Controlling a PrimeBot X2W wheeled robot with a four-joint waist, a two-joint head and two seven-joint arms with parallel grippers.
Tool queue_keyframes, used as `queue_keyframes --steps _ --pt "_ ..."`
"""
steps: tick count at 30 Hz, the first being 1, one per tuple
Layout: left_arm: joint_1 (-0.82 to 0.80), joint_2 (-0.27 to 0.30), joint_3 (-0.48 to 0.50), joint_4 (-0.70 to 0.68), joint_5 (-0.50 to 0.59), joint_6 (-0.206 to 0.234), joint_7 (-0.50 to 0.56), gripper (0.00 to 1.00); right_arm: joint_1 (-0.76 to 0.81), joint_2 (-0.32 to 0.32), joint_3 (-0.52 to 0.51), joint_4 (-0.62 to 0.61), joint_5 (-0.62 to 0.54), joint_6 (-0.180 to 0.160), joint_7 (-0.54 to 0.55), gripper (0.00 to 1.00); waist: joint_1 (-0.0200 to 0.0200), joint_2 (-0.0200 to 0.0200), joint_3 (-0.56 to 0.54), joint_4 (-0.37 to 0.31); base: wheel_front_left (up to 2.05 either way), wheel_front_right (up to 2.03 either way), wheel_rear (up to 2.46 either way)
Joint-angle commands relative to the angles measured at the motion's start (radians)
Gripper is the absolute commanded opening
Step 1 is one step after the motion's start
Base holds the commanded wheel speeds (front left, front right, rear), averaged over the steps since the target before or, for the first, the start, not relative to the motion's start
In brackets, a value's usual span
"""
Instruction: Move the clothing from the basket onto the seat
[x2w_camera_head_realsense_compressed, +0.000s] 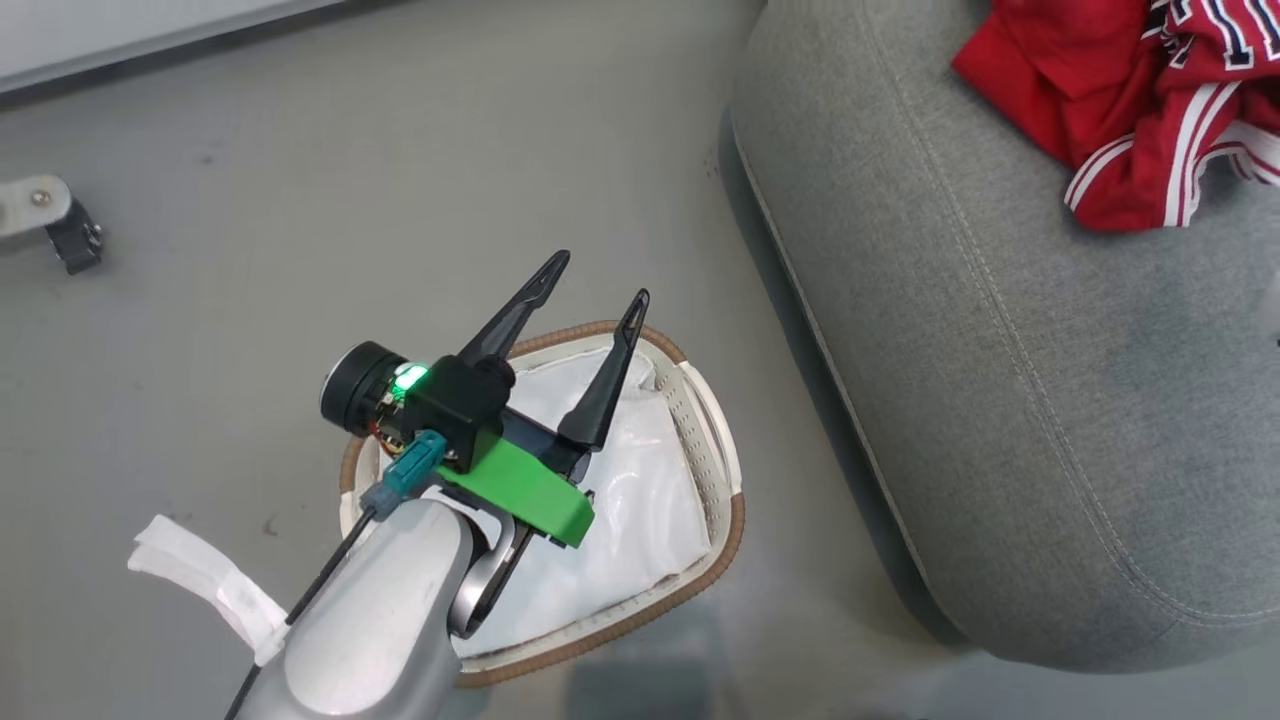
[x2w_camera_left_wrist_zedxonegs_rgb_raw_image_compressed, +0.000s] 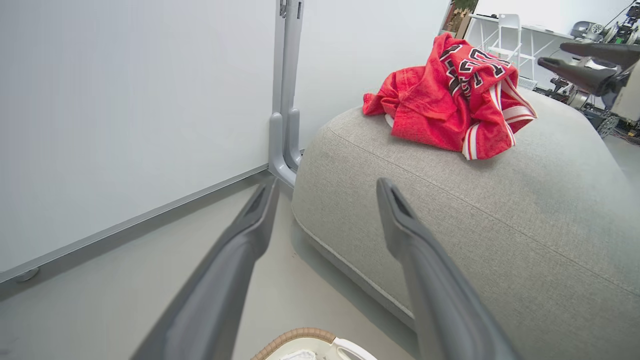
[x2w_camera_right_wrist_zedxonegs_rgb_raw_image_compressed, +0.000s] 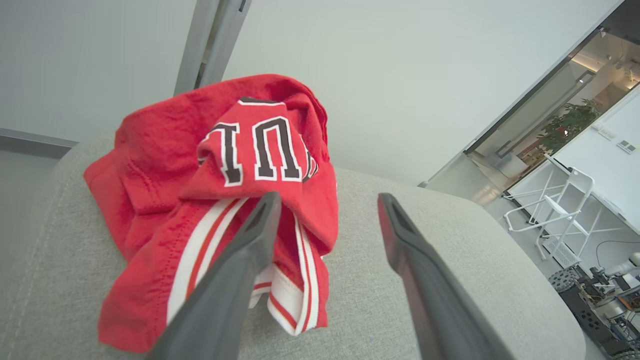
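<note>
While the grey seat (x2w_camera_head_realsense_compressed: 1000, 400) spreads along the right of the head view, the red clothing (x2w_camera_head_realsense_compressed: 1150, 100) lies crumpled on top of it, well apart from the basket (x2w_camera_head_realsense_compressed: 725, 540) on the floor beside it. The left gripper (x2w_camera_head_realsense_compressed: 600, 278) hovers over the basket's white liner (x2w_camera_head_realsense_compressed: 650, 500), fingers spread wide, empty. The right gripper (x2w_camera_right_wrist_zedxonegs_rgb_raw_image_compressed: 328, 199), equally spread and empty, hangs near the clothing.

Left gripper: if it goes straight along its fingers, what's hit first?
Probably the seat: the left gripper has its open fingers framing the cushion's rounded corner, with just floor before it. Depth is unclear, so it might skim past toward the wall.
</note>
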Motion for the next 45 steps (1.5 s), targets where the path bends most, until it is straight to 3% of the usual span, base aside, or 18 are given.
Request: queue_keyframes --steps 1,10,17,25,32,45 --pt "0.027 -0.009 0.023 -0.002 -0.008 -0.003 -0.003 1.00 0.013 -0.004 0.012 -0.008 0.007 -0.001 -0.005 1.00 0.0001 0.0035 -0.085 0.033 0.00 0.00 0.00" --pt "0.124 -0.056 0.172 -0.011 -0.008 -0.003 -0.002 1.00 -0.017 0.023 0.097 0.031 0.070 -0.001 -0.005 1.00 0.0001 0.0035 -0.214 0.148 0.00 0.00 0.00" --pt "0.216 -0.089 0.313 -0.017 0.016 0.007 -0.002 1.00 0.039 0.118 0.139 0.027 0.120 -0.001 -0.005 1.00 0.0001 0.0035 -0.286 0.251 0.00 0.00 0.00" --pt "0.318 -0.103 0.467 -0.023 0.037 0.012 -0.002 1.00 0.181 0.231 0.154 -0.062 0.154 -0.001 -0.005 1.00 0.0001 0.0035 -0.334 0.339 0.00 0.00 0.00" --pt "0.405 -0.108 0.548 0.002 0.026 0.006 -0.002 1.00 0.327 0.280 0.170 -0.137 0.186 -0.001 -0.005 1.00 0.0001 0.0035 -0.367 0.360 0.00 0.00 0.00" --pt "0.477 -0.109 0.574 0.011 0.000 -0.001 -0.002 1.00 0.508 0.281 0.247 -0.231 0.347 -0.001 -0.005 1.00 0.0001 0.0035 -0.402 0.332 0.00 0.00 0.00"
